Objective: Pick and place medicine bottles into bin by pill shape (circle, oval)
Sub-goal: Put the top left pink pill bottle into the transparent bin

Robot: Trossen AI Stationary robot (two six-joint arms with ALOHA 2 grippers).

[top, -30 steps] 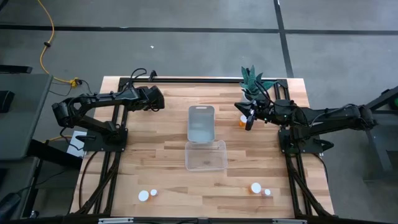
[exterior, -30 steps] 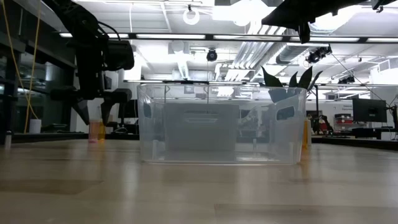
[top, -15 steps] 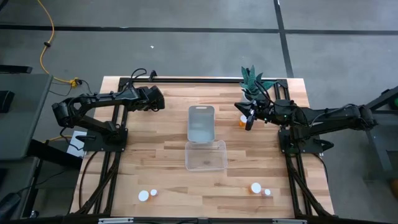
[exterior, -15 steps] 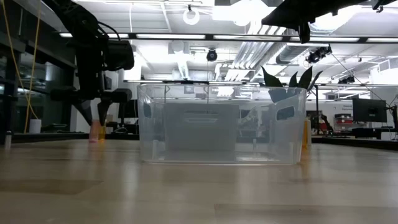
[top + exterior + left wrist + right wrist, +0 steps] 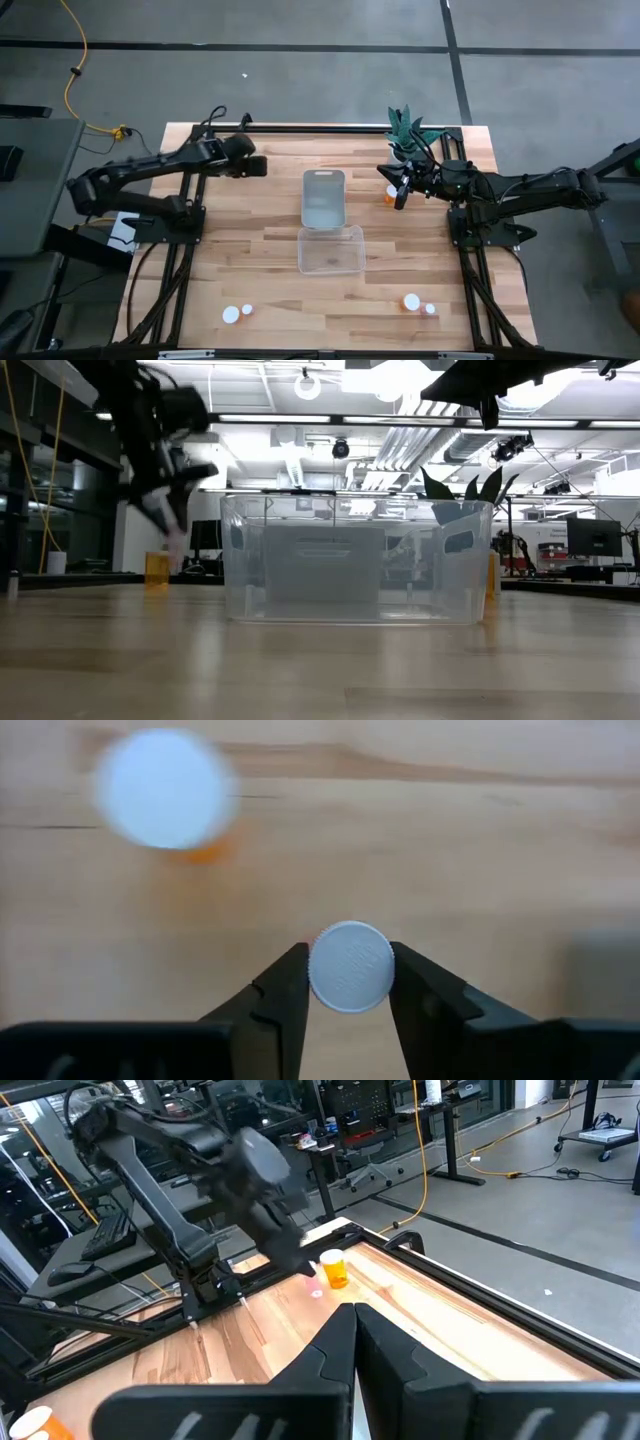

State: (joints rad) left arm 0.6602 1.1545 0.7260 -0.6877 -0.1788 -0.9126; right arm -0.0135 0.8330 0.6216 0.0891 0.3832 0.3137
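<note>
My left gripper (image 5: 350, 982) hangs over the table's far left part (image 5: 250, 166) and is shut on a small medicine bottle, whose white cap (image 5: 350, 966) shows between the fingers. An orange bottle with a white cap (image 5: 163, 790) stands upright on the wood close by (image 5: 157, 568). My right gripper (image 5: 400, 192) waits shut above the far right part, near another orange bottle (image 5: 388, 196). Several white-capped bottles (image 5: 231, 314) (image 5: 411, 301) stand near the front edge. My left gripper pinches the small bottle's round cap by its rim (image 5: 318, 970) between its two fingers (image 5: 285, 988). The fingers come slanting down from above. The bottle hangs below them, lifted clear of the table (image 5: 176, 544).
Two clear plastic bins (image 5: 323, 197) (image 5: 330, 250) stand one behind the other at the table's middle. A potted plant (image 5: 405, 130) stands at the far right, behind my right gripper. Bare wood lies between the bins and the left arm.
My left gripper has shut its fingers around the small bottle standing beside the orange one, then risen and tipped, moving a little toward the bins. The small bottle has come up clear of the table; the orange bottle has stayed in place.
</note>
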